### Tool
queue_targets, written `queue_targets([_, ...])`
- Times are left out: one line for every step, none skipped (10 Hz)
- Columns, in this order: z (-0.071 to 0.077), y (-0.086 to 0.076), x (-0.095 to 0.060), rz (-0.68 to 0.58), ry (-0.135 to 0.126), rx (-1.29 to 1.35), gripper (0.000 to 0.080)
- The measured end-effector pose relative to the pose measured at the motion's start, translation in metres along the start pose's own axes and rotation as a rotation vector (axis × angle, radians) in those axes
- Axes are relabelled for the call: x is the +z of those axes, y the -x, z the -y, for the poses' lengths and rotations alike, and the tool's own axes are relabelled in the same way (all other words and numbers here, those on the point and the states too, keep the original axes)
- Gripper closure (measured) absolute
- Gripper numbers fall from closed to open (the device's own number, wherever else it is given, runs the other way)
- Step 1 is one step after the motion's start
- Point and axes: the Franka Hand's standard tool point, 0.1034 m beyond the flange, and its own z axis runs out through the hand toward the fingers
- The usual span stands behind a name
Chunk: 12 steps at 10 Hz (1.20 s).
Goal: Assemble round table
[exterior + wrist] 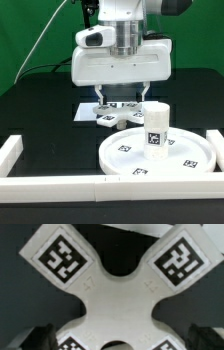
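The small white cross-shaped foot [112,117] rests raised on its short peg under my gripper [121,100]. In the wrist view the foot [120,294] fills the frame, its tagged arms spread out. My gripper [122,339] is open. One dark finger [40,336] stands on each side of the foot's near end, and I see no clear contact. The large rimmed round disc [185,158] lies at the exterior view's right. The short cylindrical leg [156,128] stands upright on it.
The marker board [86,110] lies flat under and behind the foot. White straight border rails run along the front [60,186], the exterior view's left [10,150] and its right [214,138]. A green curtain hangs behind.
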Motion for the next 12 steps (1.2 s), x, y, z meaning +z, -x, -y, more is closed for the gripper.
queue_targets([0.0,0.001,0.0,0.004,-0.002,0.0,0.0151])
queue_targets([-0.001,0.001,0.0,0.004,-0.002,0.003,0.0151])
queue_targets([-0.001,0.001,0.0,0.004,-0.002,0.003,0.0151])
queue_targets([-0.005,0.001,0.001,0.005,-0.001,0.009,0.0151])
queue_targets([-0.007,0.003,0.003,0.01,0.001,0.014,0.0151])
queue_targets([-0.009,0.004,0.006,0.016,0.004,0.016,0.0151])
queue_targets([-0.009,0.006,0.009,0.021,0.008,0.015,0.0151])
queue_targets([-0.009,0.008,0.012,0.028,0.011,0.013,0.0151])
queue_targets([-0.008,0.008,0.014,0.032,0.011,0.012,0.0151])
queue_targets([-0.007,0.009,0.015,0.035,0.012,0.013,0.0151])
queue_targets([-0.006,0.01,0.016,0.039,0.012,0.014,0.0151])
queue_targets([-0.006,0.011,0.018,0.042,0.013,0.017,0.0151])
